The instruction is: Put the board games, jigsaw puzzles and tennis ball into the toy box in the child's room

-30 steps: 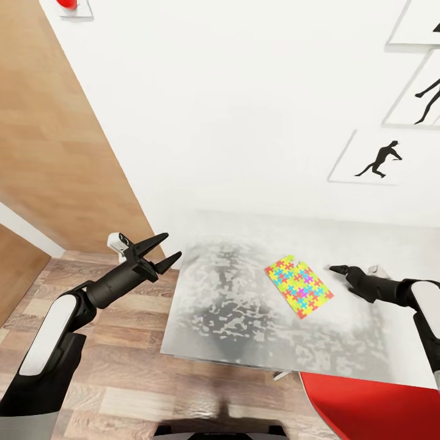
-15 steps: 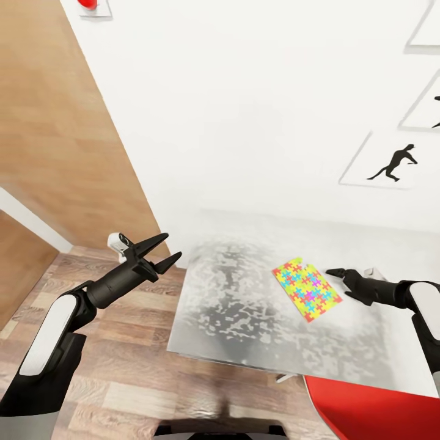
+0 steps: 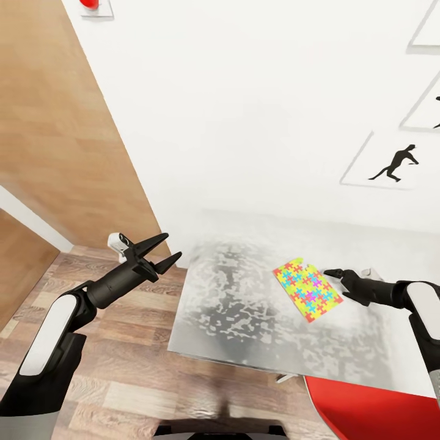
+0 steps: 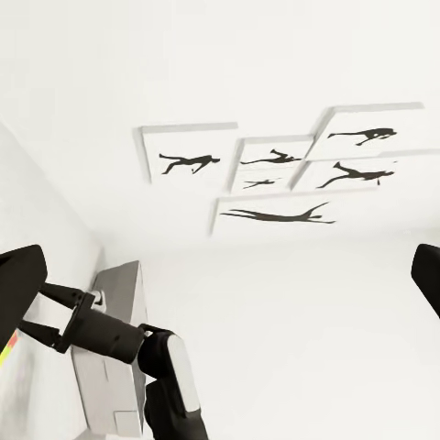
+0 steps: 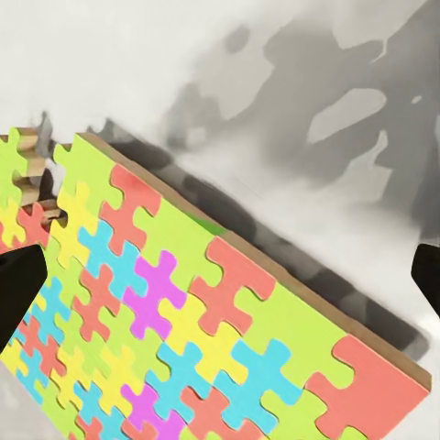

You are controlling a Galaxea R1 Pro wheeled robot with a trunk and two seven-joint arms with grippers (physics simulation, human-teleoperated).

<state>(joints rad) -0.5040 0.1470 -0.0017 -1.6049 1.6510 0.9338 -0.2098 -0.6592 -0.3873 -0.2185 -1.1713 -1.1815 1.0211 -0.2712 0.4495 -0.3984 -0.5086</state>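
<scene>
One jigsaw puzzle (image 3: 307, 289), a thin sheet of yellow, pink, blue and green pieces, lies flat on the table (image 3: 244, 318), whose top is pale grey. My right gripper (image 3: 332, 273) hovers at the puzzle's far right corner, pointing toward it. In the right wrist view the puzzle (image 5: 183, 330) spreads between the fingertips (image 5: 20, 284), which stand wide apart, so the gripper is open and holds nothing. My left gripper (image 3: 172, 245) is open and empty in the air, left of the table's edge and above the wood floor.
A red rounded object (image 3: 373, 409) sits below the table's near right corner. A white wall with black silhouette pictures (image 3: 394, 165) rises behind the table. A wooden panel (image 3: 55, 122) and a red wall button (image 3: 90, 3) are at the left.
The head view shifted, moving the scene to the right in the picture. My right gripper has edged a little closer to the puzzle's corner. The left arm has held still.
</scene>
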